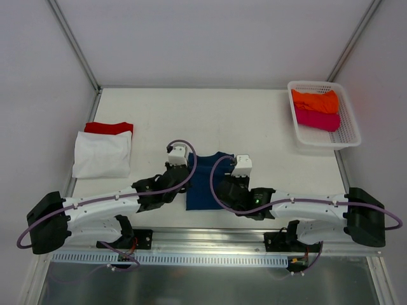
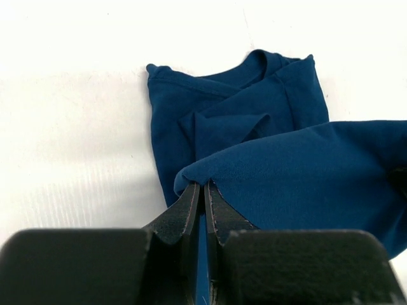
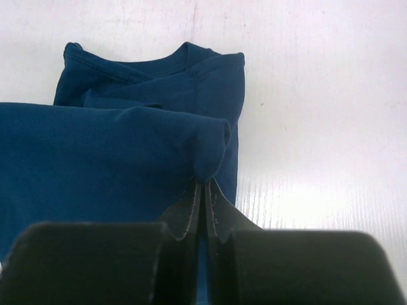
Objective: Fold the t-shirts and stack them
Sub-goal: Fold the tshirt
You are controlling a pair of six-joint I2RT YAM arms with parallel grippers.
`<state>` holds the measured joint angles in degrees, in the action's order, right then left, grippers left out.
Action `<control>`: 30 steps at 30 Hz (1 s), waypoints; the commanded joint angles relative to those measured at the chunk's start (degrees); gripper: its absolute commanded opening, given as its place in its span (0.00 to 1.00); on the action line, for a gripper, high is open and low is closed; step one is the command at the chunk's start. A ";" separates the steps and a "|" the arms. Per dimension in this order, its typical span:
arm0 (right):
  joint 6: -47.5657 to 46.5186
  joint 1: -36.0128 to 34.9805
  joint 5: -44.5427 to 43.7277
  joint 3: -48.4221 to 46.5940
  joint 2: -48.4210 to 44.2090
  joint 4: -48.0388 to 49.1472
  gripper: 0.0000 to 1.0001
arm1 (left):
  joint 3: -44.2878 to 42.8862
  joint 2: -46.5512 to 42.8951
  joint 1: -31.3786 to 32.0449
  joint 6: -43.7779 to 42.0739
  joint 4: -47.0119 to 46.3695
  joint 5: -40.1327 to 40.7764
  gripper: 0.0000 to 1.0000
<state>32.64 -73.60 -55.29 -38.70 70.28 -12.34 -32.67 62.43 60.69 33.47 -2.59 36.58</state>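
Navy tee (image 1: pixel 202 185) at mid-table (image 1: pixel 254 121), between arms. Left gripper (image 2: pixel 203 187) pinches its near left corner and right gripper (image 3: pixel 203 184) its near right, both raised. Carry corners level, same pace, edge taut; lay square at collar (image 2: pixel 254 63).

The white table (image 1: pixel 216 117) and what is laid on it.
A navy t-shirt (image 1: pixel 202 189) is spread at lower centre; a folded white t-shirt (image 1: pixel 102 154) is seen at left, edged above by a red t-shirt (image 1: pixel 108 128); a mesh basket (image 1: pixel 351 130) is set at upper right.
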 commanded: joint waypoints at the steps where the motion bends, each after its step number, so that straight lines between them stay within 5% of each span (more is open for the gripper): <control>1: -4.42 1.53 -2.98 -2.26 -1.11 3.98 0.00 | -2.93 1.28 -1.44 -2.36 -3.47 3.50 0.02; 10: -10.40 8.99 2.19 -3.05 1.96 10.92 0.00 | -6.09 9.19 -7.68 -4.03 -8.65 -0.62 0.01; 19: -11.99 19.28 16.51 -7.97 18.65 16.73 0.00 | -11.01 23.51 -13.22 -1.75 -8.75 -4.24 0.02; 20: -12.16 19.55 16.96 -8.58 20.23 17.25 0.02 | -11.54 24.91 -13.22 -1.31 -7.44 -3.54 0.06; 21: -12.43 19.64 17.14 -9.81 22.86 17.61 0.08 | -11.98 25.45 -13.22 -0.52 -6.82 -2.92 0.30; 22: -12.78 19.81 17.14 -10.69 24.19 17.35 0.32 | -13.03 26.07 -13.31 -0.08 -5.94 -2.22 0.49; 23: -12.87 19.81 16.62 -11.39 25.07 17.00 0.42 | -13.56 26.85 -13.31 0.88 -2.98 0.14 0.66; 24: -13.04 19.81 16.09 -12.44 25.95 16.91 0.46 | -14.09 27.04 -13.31 1.59 -1.90 1.12 0.96; 27: -14.36 19.81 13.46 -12.98 24.65 15.94 0.72 | -14.97 25.38 -13.23 1.77 0.65 4.81 0.99; 30: -17.86 19.55 10.65 -12.11 19.03 15.85 0.75 | -13.66 19.15 -13.22 0.72 0.66 6.66 0.99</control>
<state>19.25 -53.76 -41.19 -49.12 94.89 3.22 -45.21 88.03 46.87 35.09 -3.33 38.04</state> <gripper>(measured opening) 0.743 0.990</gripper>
